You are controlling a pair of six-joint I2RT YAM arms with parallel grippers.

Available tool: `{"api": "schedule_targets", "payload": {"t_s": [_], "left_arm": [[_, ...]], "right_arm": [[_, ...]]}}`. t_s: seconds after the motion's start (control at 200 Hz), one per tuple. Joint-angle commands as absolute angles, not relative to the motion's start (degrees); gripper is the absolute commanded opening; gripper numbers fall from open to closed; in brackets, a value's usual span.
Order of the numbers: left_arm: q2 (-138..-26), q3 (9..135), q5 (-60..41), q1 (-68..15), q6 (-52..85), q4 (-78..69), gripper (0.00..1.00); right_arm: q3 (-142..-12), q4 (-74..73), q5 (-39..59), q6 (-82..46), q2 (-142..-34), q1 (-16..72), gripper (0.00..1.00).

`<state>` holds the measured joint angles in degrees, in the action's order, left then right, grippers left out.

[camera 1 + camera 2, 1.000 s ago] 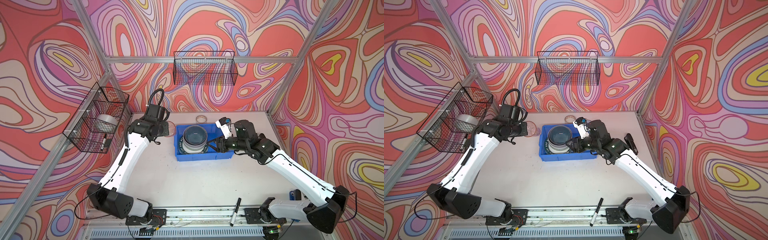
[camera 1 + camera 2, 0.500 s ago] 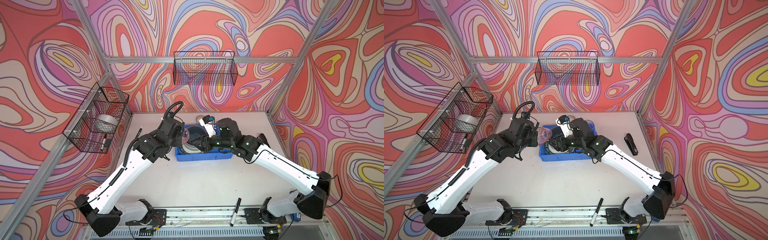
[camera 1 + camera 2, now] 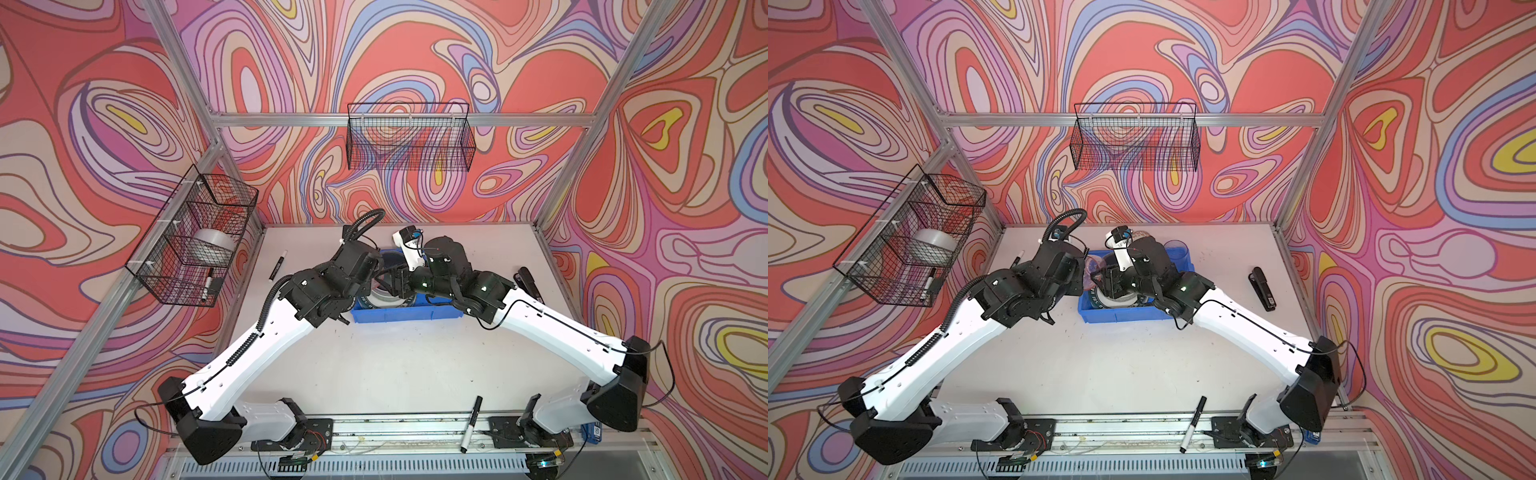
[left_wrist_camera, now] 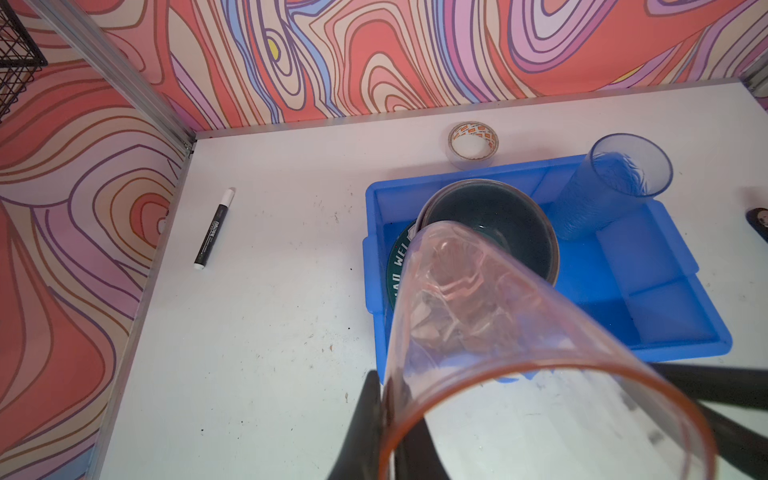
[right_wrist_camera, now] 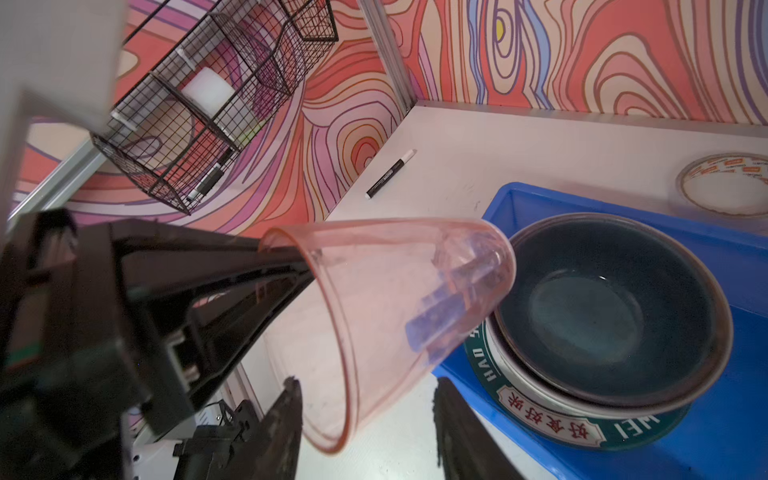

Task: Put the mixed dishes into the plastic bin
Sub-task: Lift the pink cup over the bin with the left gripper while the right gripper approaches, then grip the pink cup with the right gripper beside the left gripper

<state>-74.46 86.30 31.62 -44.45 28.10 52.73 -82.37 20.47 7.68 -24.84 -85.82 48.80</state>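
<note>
My left gripper [image 4: 381, 382] is shut on the rim of the pink tumbler [image 4: 519, 332], one finger inside and one outside. It holds the tumbler tilted over the left end of the plastic bin [image 4: 665, 291]. My right gripper [image 5: 368, 386] is open. Its fingers stand on either side of the pink tumbler [image 5: 395, 311] near the rim, with a gap on at least one side. In the bin a dark blue bowl [image 5: 602, 311] sits on a white plate with a dark lettered rim [image 5: 540, 424]. A bluish tumbler [image 4: 611, 191] stands upright in the far corner. In both top views the arms hide most of the bin [image 3: 407, 315].
A tape roll [image 4: 473, 143] lies behind the bin. One marker [image 3: 277, 264] lies at the back left, another [image 3: 471, 424] on the front rail. A black stapler [image 3: 1262, 289] lies to the right. Wire baskets hang on the back wall [image 3: 409, 137] and left wall [image 3: 193, 237].
My left arm carried the pink tumbler from the table left of the bin to the bin's left end. My right gripper crossed left over the bin to the tumbler.
</note>
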Motion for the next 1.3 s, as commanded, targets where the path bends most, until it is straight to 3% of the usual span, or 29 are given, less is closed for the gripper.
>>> {"api": "schedule_targets", "payload": {"t_s": [0.0,0.526,0.876,1.022,1.292], "left_arm": [[-74.2,89.3,33.2,-45.6,29.6,53.2,0.0],[-76.9,92.8,30.1,-49.4,28.9,51.3,0.01],[-76.8,92.7,19.5,-49.5,28.8,48.8,0.15],[-76.6,92.1,15.7,-49.6,29.5,48.5,0.24],[-73.7,88.6,14.6,-49.5,32.9,52.1,0.26]], "right_arm": [[-84.4,19.5,4.6,-25.3,-88.1,49.0,0.51],[-89.0,24.8,-3.4,-25.1,-93.2,49.1,0.45],[-89.0,25.0,-5.6,-25.8,-93.4,49.2,0.14],[-88.6,25.4,-6.0,-25.9,-93.0,49.2,0.08],[-87.1,27.2,-6.9,-25.8,-89.6,49.2,0.01]]}}
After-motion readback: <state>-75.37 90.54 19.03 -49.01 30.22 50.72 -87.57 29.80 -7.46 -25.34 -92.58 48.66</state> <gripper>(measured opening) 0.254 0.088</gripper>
